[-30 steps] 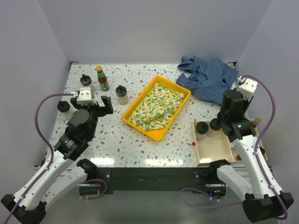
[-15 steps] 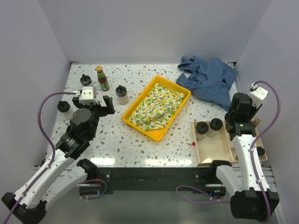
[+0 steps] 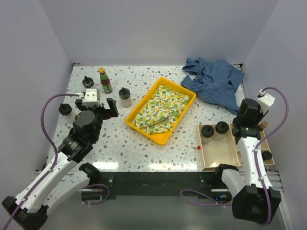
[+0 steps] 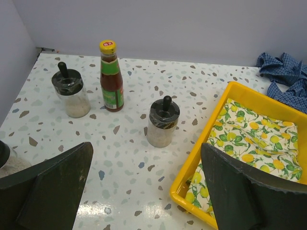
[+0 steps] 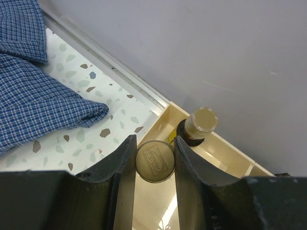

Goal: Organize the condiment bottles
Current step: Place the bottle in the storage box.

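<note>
The left gripper (image 4: pixel 146 151) hangs above the glossy white speckled terrazzo table (image 3: pixel 144 148), its matte black fingers spread wide with nothing between them. Just ahead of it stands a squat clear jar with a black knobbed lid (image 4: pixel 163 122), pale grains filling its lower half. A second knob-lidded jar (image 4: pixel 71 93) stands farther left. Between them and farther back is a slim dark sauce bottle with a green label and a yellow screw cap (image 4: pixel 111 76), upright. A third black-lidded jar (image 3: pixel 64 109) sits at the table's left edge. To the right lies a yellow rectangular plastic tray (image 3: pixel 188 92) lined with a rumpled lemon-printed cloth (image 3: pixel 160 110), and beyond it a crumpled blue checked cloth (image 3: pixel 216 79). The right gripper (image 5: pixel 154 143) is clamped on a bottle with a round tan embossed cap (image 5: pixel 154 163), whose body is hidden below the cap. It is held at the far corner of a cream compartmented box (image 3: pixel 218 155), just beside a dark-necked bottle with a flat tan cap (image 5: pixel 200 122) standing inside. Two black-lidded clear jars (image 3: pixel 207 132) stand side by side at the far end of the box's left compartment.
</note>
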`<state>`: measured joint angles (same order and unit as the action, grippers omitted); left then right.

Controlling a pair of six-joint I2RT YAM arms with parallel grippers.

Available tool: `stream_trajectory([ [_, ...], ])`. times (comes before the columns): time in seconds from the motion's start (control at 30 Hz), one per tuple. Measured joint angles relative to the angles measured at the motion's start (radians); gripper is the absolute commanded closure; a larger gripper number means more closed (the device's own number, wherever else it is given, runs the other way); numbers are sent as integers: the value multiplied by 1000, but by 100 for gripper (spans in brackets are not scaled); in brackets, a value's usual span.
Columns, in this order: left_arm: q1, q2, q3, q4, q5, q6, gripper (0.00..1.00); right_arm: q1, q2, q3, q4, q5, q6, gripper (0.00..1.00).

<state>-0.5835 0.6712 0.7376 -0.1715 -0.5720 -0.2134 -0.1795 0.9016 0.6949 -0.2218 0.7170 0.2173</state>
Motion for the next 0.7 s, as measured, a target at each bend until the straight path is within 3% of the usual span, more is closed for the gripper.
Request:
stream_trajectory([
  [0.27, 0, 0, 0, 0, 0, 0, 0, -29, 28, -38, 82, -45, 10, 100],
  [0.47, 0, 0, 0, 0, 1, 0, 0, -30, 27, -78, 104, -58, 11, 90],
  [0.7, 0, 0, 0, 0, 2, 0, 0, -30, 26, -119, 144, -58, 11, 72],
])
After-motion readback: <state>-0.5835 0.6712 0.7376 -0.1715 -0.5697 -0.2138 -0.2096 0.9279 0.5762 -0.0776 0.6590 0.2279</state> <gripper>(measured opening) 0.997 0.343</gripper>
